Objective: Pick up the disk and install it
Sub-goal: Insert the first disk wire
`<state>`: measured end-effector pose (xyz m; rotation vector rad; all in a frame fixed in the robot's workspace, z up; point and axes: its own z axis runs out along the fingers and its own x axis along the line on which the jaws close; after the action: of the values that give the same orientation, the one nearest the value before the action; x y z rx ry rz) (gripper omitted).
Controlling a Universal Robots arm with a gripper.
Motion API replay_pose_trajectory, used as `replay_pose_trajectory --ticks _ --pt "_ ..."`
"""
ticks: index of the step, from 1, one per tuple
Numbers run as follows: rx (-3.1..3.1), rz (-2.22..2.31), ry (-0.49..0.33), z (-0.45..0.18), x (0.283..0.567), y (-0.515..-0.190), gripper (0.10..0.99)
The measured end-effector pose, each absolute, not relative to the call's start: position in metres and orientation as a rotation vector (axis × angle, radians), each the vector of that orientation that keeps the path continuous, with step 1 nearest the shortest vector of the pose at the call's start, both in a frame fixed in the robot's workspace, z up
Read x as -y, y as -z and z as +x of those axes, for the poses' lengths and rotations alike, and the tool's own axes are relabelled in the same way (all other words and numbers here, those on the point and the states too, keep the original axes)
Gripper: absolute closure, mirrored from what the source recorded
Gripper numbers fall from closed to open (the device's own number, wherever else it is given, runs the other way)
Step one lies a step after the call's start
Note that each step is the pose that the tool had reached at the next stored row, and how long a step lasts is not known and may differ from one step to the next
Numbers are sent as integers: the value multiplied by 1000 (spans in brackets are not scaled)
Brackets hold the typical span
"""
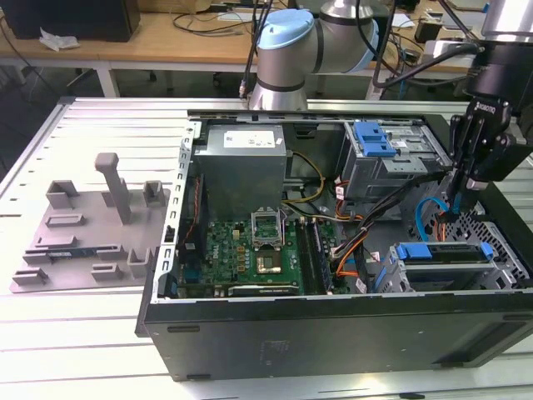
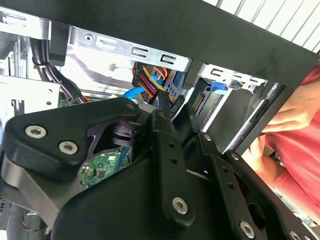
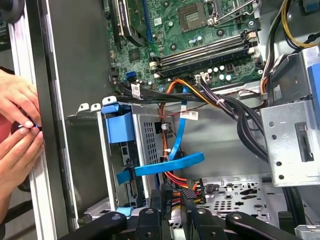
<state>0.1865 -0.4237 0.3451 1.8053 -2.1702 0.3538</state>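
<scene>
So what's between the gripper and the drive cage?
A blue cable and red-orange wires run between the gripper and the cage, as the exterior view shows.

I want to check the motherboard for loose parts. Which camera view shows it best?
The exterior view: nearly the whole motherboard lies in sight inside the open case. The first wrist view shows part of the board, with the memory slots; the second wrist view shows a small green patch.

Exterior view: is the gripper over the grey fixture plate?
No; the gripper hangs inside the computer case at the exterior view's right, while the fixture plate lies outside it, at the left.
</scene>
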Motion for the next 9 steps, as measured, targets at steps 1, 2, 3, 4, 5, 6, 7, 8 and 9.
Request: replay_pose_trajectory --ticks 1,2,3,4,5,6,7,8,9 --pt "2167 1802 -361 186 423 -345 792" --pt "2166 1801 -364 186 423 -345 792" --pt "2165 1801 -364 187 423 -345 792" --pt "2165 1800 -364 186 423 -345 792" --pt "2165 1800 -365 187 423 -345 792" --pt "2165 1800 -365 187 423 -345 792" --pt "2165 1800 -365 186 423 -345 792" --pt "2165 1800 -365 186 423 -345 792" --pt "2165 1800 -365 186 423 -345 792"
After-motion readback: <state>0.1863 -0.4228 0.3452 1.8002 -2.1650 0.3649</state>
